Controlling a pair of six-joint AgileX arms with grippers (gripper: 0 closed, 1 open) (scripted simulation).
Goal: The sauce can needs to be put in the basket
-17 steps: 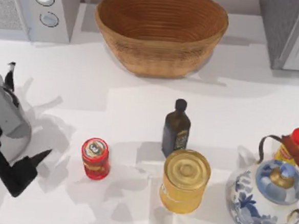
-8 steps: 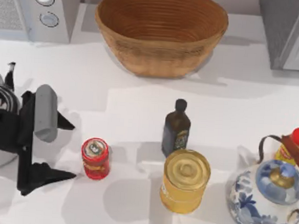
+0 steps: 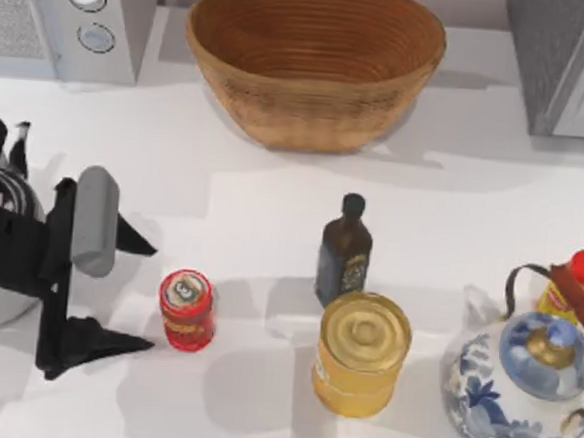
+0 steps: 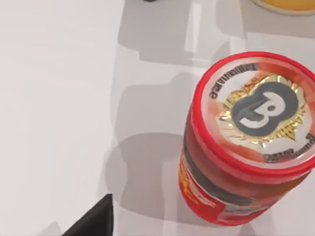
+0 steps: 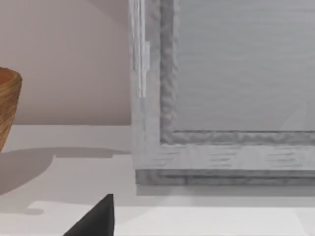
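The sauce can (image 3: 186, 309) is a small red cylinder with a silver-white top, standing upright on the white table left of centre. My left gripper (image 3: 153, 298) is just to its left, open, its two black fingers (image 3: 113, 342) pointing at the can with a small gap to it. In the left wrist view the sauce can (image 4: 246, 142) looms close, beside one black fingertip (image 4: 93, 222). The basket (image 3: 309, 115), a wide tan wicker bowl, sits at the back centre with nothing in it. My right gripper (image 5: 147, 231) is parked open by a grey appliance.
A dark bottle (image 3: 345, 251) and a large yellow can (image 3: 361, 352) stand right of the sauce can. A blue-white teapot (image 3: 521, 380) and a red-capped yellow bottle (image 3: 576, 279) fill the front right. A microwave (image 3: 66, 13) and a grey appliance (image 3: 569, 58) flank the basket.
My left arm swung up from a low pose, turned its open fingers toward the sauce can, and has since crept slightly right toward it. The can has not moved.
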